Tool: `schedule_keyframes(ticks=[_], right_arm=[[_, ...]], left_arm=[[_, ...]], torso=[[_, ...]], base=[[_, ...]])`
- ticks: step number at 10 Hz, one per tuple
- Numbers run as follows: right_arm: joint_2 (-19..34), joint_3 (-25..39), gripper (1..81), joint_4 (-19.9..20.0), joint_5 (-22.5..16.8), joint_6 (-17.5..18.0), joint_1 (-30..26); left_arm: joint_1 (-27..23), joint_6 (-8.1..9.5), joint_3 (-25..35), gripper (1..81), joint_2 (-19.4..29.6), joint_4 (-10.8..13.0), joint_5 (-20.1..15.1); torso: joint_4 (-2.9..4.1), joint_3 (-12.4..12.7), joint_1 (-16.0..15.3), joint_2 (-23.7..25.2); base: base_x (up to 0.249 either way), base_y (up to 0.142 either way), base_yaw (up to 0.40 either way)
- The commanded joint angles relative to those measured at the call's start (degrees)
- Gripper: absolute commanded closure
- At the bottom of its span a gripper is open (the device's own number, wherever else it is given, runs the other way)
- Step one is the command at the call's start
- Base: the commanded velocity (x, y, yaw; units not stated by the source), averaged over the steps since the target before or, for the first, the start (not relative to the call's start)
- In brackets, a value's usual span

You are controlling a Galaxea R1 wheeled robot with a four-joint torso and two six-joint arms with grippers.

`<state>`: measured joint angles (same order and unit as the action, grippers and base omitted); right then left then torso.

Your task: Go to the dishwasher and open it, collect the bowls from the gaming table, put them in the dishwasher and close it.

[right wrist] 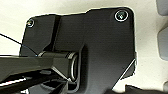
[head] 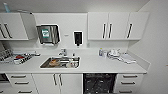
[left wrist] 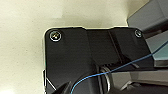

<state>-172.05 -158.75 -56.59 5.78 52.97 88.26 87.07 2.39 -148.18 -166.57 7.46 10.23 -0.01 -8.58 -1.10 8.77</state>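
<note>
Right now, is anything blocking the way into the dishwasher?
Nothing visible does. The dishwasher, a dark opening with racks under the white countertop, shows no steel front across it, and nothing visible stands before it. The steel sink sits apart, further along the counter.

An office kitchenette: white wall cabinets (head: 117, 25), a steel sink (head: 60, 62) in the countertop (head: 95, 65), an open dishwasher (head: 99, 83) below.

The head camera looks from high up, forward and down, squarely onto a kitchen counter (head: 100, 65) with its sink (head: 60, 62) and the open dishwasher (head: 99, 83) below, while both wrist cameras look close along their own arms onto pale floor (left wrist: 22, 50).
</note>
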Motion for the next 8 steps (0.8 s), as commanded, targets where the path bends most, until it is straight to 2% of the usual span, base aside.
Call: schedule_keyframes(ticks=[1,5,8], right_arm=[[0.0,0.1,1.0,-0.3,-2.8,-0.1,-2.7],[-1.1,-0.3,1.0,-0.2,-5.3,0.0,-2.8],[-1.1,-0.1,1.0,-0.3,-5.3,-0.1,-2.8]], left_arm=[[-2.6,-0.20,-0.2,1.0,0.1,0.1,-2.4],[-2.6,-0.19,-1.2,1.0,-0.2,0.1,-2.3],[-2.6,-0.19,-1.2,1.0,-0.2,0.0,-2.3]], torso=[[0.00,0.0,0.0,0.0],[0.00,-0.1,0.0,0.0],[0.00,-0.1,0.0,0.0]], base=[[0.000,0.000,0.000],[0.000,0.000,0.000],[0.000,0.000,0.000]])
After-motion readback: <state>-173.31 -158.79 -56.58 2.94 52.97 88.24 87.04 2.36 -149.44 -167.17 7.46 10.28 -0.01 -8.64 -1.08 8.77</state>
